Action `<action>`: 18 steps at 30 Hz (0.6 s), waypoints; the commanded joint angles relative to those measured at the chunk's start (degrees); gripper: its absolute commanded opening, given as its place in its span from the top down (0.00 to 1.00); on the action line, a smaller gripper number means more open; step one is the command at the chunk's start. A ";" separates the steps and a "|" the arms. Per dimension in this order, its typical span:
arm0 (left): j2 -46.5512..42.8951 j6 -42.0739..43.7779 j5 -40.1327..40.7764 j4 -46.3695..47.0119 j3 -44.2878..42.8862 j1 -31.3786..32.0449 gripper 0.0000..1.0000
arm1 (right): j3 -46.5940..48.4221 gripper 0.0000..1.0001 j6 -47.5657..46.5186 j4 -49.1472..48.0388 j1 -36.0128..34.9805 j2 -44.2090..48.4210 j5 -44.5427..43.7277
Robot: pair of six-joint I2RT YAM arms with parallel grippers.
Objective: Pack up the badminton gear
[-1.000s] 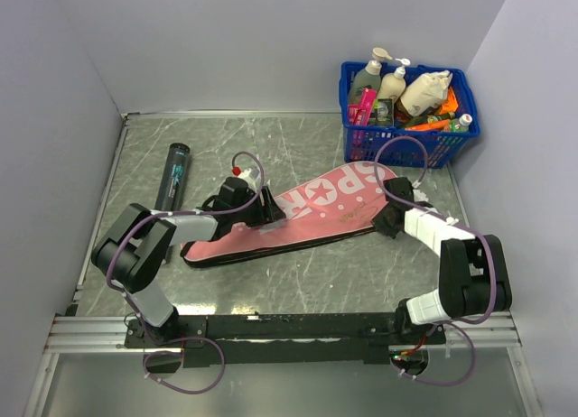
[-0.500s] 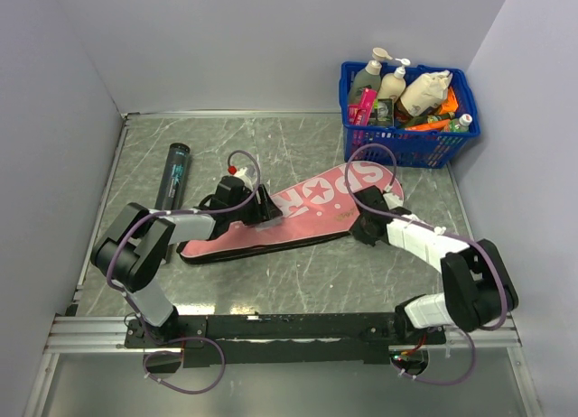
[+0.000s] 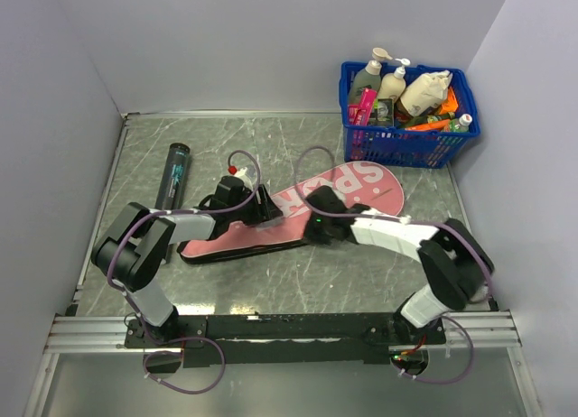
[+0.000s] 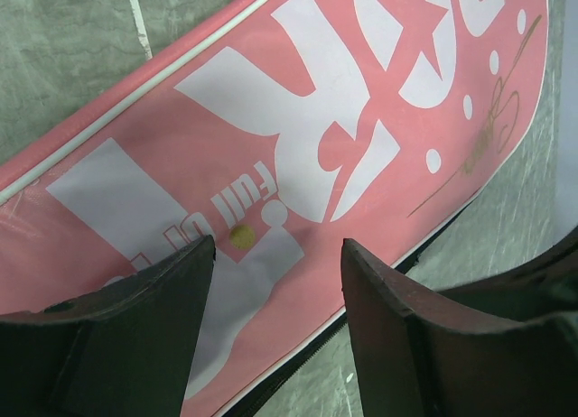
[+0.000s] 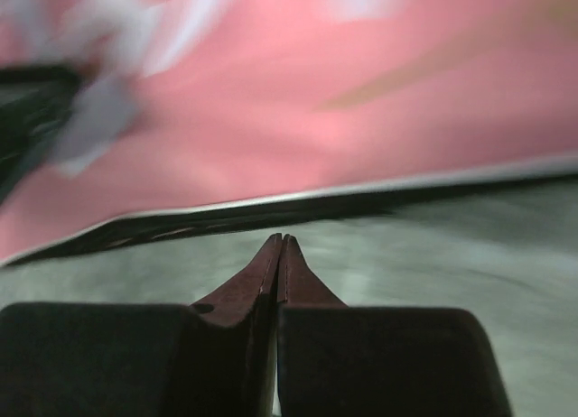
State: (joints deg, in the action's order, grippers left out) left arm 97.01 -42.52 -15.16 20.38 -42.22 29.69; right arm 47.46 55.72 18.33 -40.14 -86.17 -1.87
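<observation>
Marble table bears racket cover just beyond right gripper.

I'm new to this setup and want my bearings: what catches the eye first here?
A long pink racket cover with white lettering lies slantwise across the middle of the table, the left tool open above it and the right tool shut at its black zipper edge. A blue basket of bottles sits in the far right corner; a slim black tube lies at the left.

The cover is blurred in the right wrist view, its lettering cut off in the left. From above, the left gripper and right gripper hide its middle.
</observation>
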 commanded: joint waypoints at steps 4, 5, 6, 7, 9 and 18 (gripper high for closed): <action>3.45 2.27 -0.31 -5.71 2.67 0.63 0.35 | 5.19 1.00 -1.50 -18.14 -4.33 -9.80 16.80; 3.27 2.27 -0.48 -5.44 2.75 0.54 0.35 | 4.84 1.00 -1.23 -20.41 -4.42 -11.02 19.16; 2.92 2.27 -0.83 -5.27 2.93 0.54 0.35 | 4.75 1.00 -1.06 -21.13 -4.51 -11.47 19.71; 2.66 2.53 -1.45 -4.92 3.02 0.54 0.35 | 4.57 1.00 -0.88 -21.23 -4.68 -11.48 19.62; 1.87 2.53 -1.02 -4.30 3.63 0.63 0.35 | 2.73 1.00 -0.71 -21.23 -4.68 -9.64 17.44; 2.04 2.71 -1.19 -4.65 3.54 0.63 0.35 | -1.14 0.62 -5.62 -5.78 -5.04 4.86 4.54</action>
State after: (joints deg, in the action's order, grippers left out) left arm 96.88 -41.28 -15.88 22.94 -40.95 29.71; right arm 46.63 53.19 4.78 -44.75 -88.71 10.46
